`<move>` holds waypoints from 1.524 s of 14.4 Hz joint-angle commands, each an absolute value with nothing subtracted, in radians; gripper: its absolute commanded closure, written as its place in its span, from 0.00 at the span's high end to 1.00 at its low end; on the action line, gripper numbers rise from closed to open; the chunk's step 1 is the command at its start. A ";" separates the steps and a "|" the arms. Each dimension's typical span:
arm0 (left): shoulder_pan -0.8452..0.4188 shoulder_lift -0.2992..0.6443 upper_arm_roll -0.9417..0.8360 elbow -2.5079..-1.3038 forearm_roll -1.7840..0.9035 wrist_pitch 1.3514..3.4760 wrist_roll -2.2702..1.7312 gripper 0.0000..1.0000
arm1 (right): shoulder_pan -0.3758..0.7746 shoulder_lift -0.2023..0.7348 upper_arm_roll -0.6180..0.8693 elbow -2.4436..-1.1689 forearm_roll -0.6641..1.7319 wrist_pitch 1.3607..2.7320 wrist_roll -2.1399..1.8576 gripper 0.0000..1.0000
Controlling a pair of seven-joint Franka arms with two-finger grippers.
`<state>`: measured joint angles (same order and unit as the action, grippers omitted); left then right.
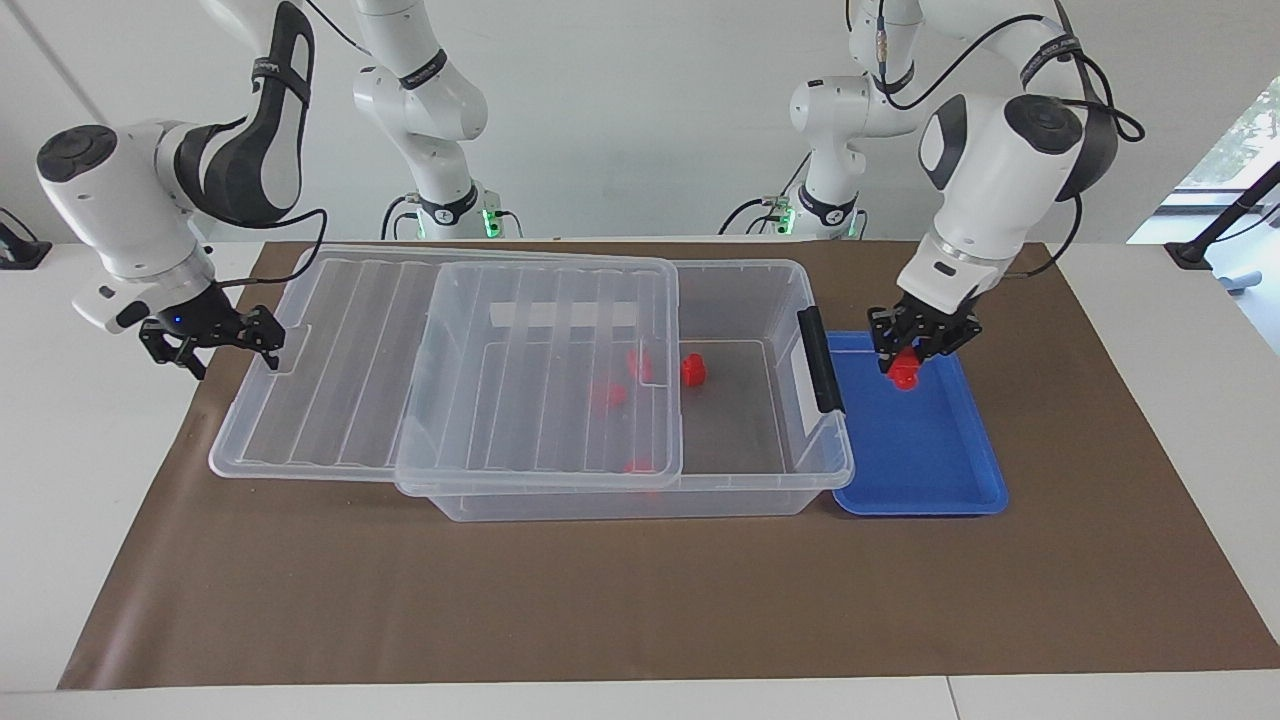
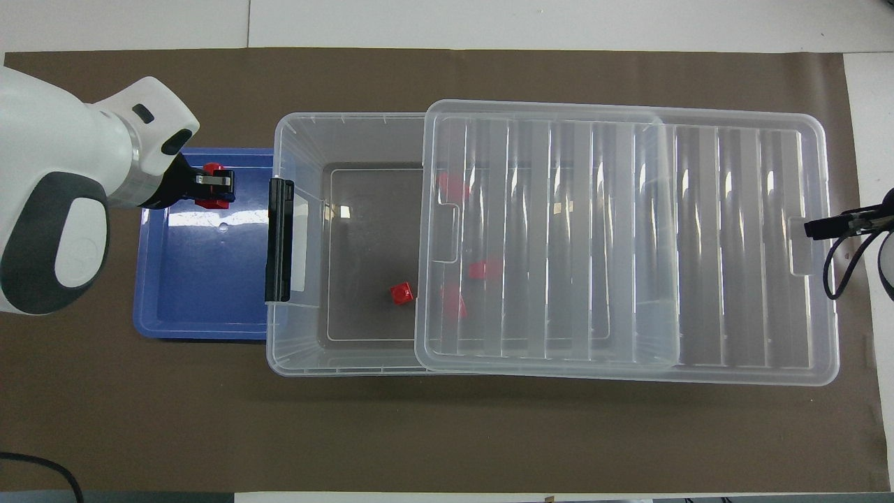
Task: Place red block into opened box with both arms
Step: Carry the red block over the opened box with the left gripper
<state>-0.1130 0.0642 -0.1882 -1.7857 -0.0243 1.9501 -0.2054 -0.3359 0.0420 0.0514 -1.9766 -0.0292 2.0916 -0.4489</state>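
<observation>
Your left hand (image 1: 908, 357) is clamped on a red block (image 1: 906, 372), raised over the blue tray (image 1: 920, 470) at the left arm's end of the surface. Your right hand (image 1: 268, 345) sits at the edge tab of the clear lid (image 1: 330, 370), fingers spread apart. The lid is slid partway off the box (image 1: 745, 480), where other red blocks (image 1: 692, 370) lie inside.

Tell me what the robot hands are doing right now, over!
Left gripper shut on red block, raised over blue tray. Right gripper open at lid edge. Box partly uncovered, way in open.
</observation>
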 commanded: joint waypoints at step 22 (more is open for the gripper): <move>-0.365 0.379 -0.195 -1.899 0.164 2.434 -0.686 0.00 | -0.252 0.023 0.063 -1.829 -0.043 1.898 -0.416 1.00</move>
<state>-0.3704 0.3930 -0.1999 -1.8578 0.1362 2.3551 -0.6673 -0.2935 0.0405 0.0585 -1.8857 -0.0311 1.9807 -0.4688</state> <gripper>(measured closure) 0.656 0.000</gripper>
